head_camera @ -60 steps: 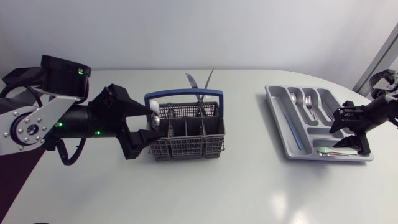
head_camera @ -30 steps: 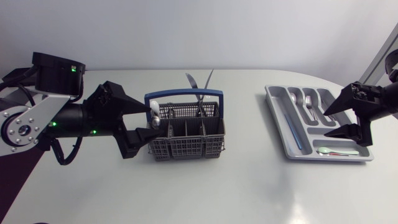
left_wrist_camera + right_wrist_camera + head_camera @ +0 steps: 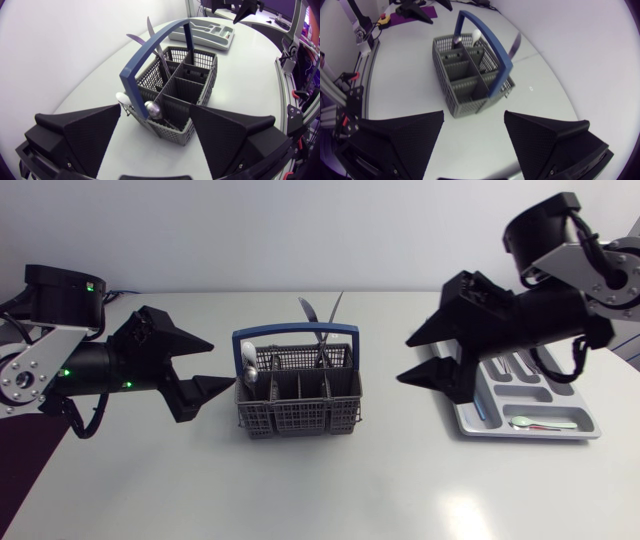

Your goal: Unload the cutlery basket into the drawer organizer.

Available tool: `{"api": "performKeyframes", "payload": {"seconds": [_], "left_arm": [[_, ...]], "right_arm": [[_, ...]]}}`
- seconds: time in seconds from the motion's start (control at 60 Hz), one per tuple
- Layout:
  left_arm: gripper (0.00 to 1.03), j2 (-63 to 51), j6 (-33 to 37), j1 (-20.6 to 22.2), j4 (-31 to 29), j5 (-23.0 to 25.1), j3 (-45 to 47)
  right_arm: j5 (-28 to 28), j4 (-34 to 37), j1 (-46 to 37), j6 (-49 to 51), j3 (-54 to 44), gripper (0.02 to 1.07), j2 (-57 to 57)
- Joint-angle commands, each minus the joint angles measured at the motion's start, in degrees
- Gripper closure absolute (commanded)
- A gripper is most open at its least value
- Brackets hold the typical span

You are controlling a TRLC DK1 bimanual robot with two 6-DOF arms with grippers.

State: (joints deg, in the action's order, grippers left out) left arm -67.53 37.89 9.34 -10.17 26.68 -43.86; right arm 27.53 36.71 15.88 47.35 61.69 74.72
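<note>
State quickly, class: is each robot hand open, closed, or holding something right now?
Left hand: open, holding nothing, just beside the basket.
Right hand: open, holding nothing, apart from the basket.

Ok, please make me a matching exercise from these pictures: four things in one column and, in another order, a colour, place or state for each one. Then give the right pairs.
Things
1. basket handle
2. green spoon
3. knives
4. left gripper

Descriptions
a. open and empty, beside the basket
b. blue
c. lying in the tray
d. standing in the basket, blades up

Pairs: 1-b, 2-c, 3-d, 4-a
</note>
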Motion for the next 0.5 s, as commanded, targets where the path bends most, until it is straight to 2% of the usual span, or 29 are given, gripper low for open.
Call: {"api": "performKeyframes", "payload": {"seconds": [0.0,0.167,0.483], "left_arm": [[0.08,-0.1,2.5,-1.2,0.3,0.7,2.3],[0.08,-2.2,4.2,-3.6,0.7,2.9,2.4],[0.08,-6.1,4.9,-5.1,4.1,5.5,3.4]], "right_arm": [[-1.4,-3.5,6.8,-12.2,-1.0,0.2,0.4],[-7.1,-12.5,17.3,-23.1,-0.4,0.2,4.3],[-9.6,-23.1,24.1,-33.9,3.0,0.2,14.3]]}}
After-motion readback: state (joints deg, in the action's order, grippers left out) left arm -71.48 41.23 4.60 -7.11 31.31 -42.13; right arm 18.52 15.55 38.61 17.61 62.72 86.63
